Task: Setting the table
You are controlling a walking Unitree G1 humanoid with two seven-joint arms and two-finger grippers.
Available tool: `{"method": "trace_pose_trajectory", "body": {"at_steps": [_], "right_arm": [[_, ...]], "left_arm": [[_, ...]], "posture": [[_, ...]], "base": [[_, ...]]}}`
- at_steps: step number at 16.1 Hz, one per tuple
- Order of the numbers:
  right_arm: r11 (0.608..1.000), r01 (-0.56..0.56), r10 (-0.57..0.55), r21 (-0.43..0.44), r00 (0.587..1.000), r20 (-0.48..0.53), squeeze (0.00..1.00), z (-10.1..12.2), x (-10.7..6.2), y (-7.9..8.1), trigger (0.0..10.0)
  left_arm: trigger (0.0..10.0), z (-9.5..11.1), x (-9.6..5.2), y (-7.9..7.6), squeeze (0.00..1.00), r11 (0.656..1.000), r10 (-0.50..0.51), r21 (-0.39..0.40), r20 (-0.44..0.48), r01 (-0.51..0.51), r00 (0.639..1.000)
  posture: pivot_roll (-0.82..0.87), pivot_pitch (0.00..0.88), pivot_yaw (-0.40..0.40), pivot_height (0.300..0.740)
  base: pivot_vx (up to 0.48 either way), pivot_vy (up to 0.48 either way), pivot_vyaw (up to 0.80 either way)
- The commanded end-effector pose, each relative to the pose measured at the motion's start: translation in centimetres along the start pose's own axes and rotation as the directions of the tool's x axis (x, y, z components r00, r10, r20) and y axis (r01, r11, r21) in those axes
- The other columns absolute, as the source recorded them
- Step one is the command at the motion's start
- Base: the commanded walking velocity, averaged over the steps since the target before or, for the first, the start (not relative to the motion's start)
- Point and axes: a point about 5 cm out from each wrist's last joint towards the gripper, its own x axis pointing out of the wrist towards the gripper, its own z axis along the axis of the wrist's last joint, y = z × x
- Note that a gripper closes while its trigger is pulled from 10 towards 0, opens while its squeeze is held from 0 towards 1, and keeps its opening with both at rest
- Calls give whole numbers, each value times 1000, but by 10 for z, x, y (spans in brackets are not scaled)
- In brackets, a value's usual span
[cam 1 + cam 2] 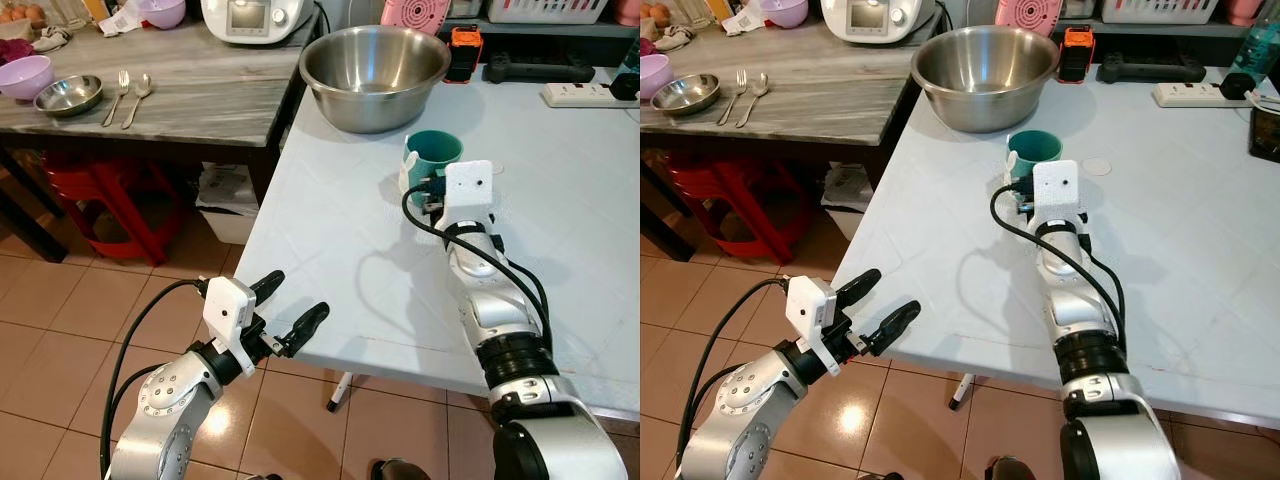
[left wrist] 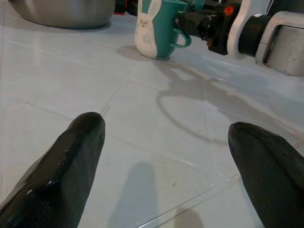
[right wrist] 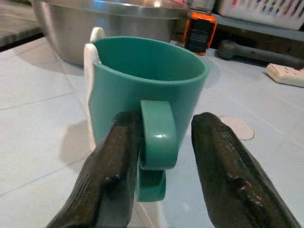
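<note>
The left gripper (image 1: 290, 312) hovers at the near edge of the white table (image 1: 330, 250), fingers spread wide and holding nothing; it plays no part in the current step.

Farther in, the right gripper (image 3: 159, 156) is extended over the tabletop and has its two black fingers straddling the handle of the teal mug (image 1: 432, 158). One finger touches the handle's side; the other stands just apart from it, so the fingers are parted around the handle and not yet pinching it. The mug stands upright on the table, just in front of the large steel bowl (image 1: 373, 75), with its white rabbit ornament on its left side.

Judged step: grasp the mug by the handle. To do this well, the fingers should close evenly so the handle is centred and the mug is not pushed sideways. The grip should be confirmed firm before lifting. The lift should be straight up, keeping the mug level and clear of the bowl's rim.

Beyond, on the grey side table (image 1: 200, 100), lie a fork (image 1: 116, 94), a spoon (image 1: 138, 94) and a small steel dish (image 1: 68, 95).
</note>
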Motion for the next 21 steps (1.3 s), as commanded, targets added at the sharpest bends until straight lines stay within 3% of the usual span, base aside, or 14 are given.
{"method": "trace_pose_trajectory", "body": {"at_steps": [1, 10, 12, 14, 15, 16, 17, 21], "right_arm": [[1000, -7, 7, -4, 1000, 15, 0, 5, 3, 1, 0], [1000, 3, -3, 25, 1000, 8, 0, 2, 2, 0, 0], [998, 6, -7, 66, 1000, 11, 0, 2, -1, -1, 0], [990, -11, -1, 140, 996, 87, 0, 10, -13, 1, 0], [987, -18, 0, 159, 994, 112, 0, 12, -21, 2, 2000], [987, -23, 2, 157, 992, 129, 0, 12, -27, 4, 4941], [988, -26, 4, 154, 990, 140, 0, 11, -33, 5, 10000], [985, 18, -37, 172, 993, 110, 0, -2, -48, -3, 10000]], "left_arm": [[10000, 3, -2, 2, 0, 1000, -5, 13, 7, 5, 1000], [10000, 4, -2, 6, 0, 1000, -8, 24, 10, 7, 1000], [10000, 6, -2, 13, 0, 998, 52, 44, 21, -53, 998], [10000, 8, 0, 32, 0, 968, 237, 81, 21, -238, 971], [10000, 9, 1, 41, 0, 944, 317, 94, 17, -317, 948], [10000, 9, 1, 47, 0, 930, 358, 85, 18, -358, 934], [10000, 11, 2, 50, 0, 925, 371, 75, 28, -372, 928], [10000, 20, 9, 60, 0, 920, 384, 49, 77, -388, 920]], "posture": [[-164, 150, 55, 740], [-169, 144, 65, 740], [-165, 139, 69, 740], [-157, 130, 72, 740], [-156, 118, 74, 740], [-156, 110, 76, 740], [-157, 102, 79, 740], [-166, 87, 83, 740]], "base": [[0, 0, 0], [0, 0, 0], [0, 0, 0], [0, 0, 0], [0, 0, 0], [0, 0, 0], [0, 0, 0], [0, 0, 0]]}}
